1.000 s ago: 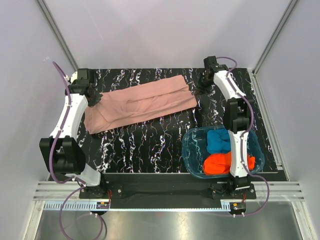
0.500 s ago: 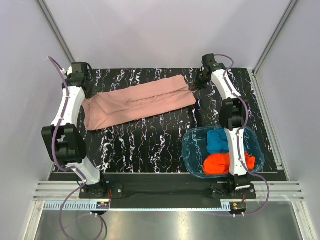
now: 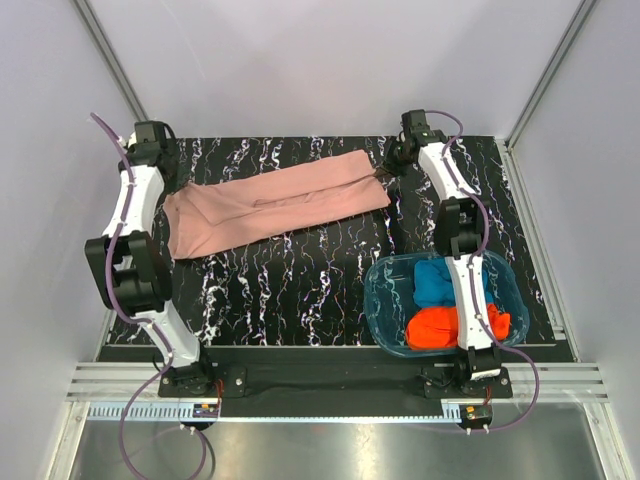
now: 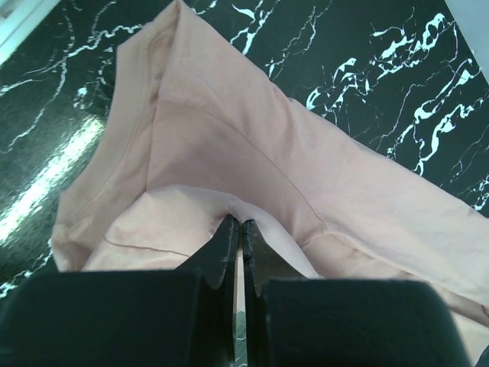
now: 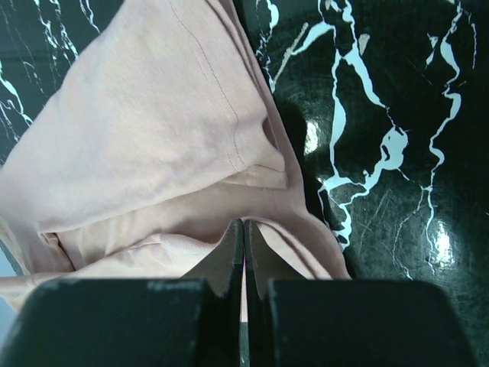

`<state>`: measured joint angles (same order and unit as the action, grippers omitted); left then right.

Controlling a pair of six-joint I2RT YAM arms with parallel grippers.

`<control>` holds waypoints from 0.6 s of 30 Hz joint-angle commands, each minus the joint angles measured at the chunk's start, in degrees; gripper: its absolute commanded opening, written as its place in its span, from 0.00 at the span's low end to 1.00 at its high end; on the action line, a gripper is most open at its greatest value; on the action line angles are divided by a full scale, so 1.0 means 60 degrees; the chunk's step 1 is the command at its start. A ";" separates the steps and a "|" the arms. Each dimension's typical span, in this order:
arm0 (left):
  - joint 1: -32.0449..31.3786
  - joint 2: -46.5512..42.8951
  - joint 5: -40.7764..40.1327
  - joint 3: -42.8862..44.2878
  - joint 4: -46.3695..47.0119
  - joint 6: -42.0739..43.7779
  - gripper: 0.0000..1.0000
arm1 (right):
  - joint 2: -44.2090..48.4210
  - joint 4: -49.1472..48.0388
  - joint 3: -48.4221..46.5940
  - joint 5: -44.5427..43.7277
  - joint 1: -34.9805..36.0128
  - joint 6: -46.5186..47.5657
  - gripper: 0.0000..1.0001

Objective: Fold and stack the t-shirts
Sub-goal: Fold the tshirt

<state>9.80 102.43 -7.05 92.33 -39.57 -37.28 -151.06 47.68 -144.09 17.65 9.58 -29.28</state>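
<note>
Black marble-look table (image 3: 300,290) with plain white walls around it, and the dusty-pink t-shirt (image 3: 280,205) lies stretched long across the upper middle of the top view, slanting up toward the right. The left gripper (image 4: 239,224) has its fingers pressed together on a bunched bit at the shirt's left end. The right gripper (image 5: 243,223) pinches the right end the same way. Lower right sits a see-through blue tub (image 3: 372,292) with the blue t-shirt (image 3: 433,283) and orange-red t-shirt (image 3: 432,328) crumpled inside, the blue one higher in the frame
</note>
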 commanded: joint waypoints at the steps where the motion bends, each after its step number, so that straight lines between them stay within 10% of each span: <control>1: 0.0036 0.0183 0.0442 0.0519 0.0633 0.0105 0.00 | 0.0187 -0.0708 -0.0215 -0.0070 -0.0161 -0.0203 0.00; 18: 0.0168 0.1179 0.0281 0.1192 0.0692 0.0075 0.00 | -0.0530 -0.1487 -0.0491 0.0486 -0.0381 -0.0833 0.02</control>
<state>9.93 108.71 -5.08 95.96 -37.74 -37.30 -153.10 40.91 -144.79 19.59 8.12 -33.71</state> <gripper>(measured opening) 0.023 0.014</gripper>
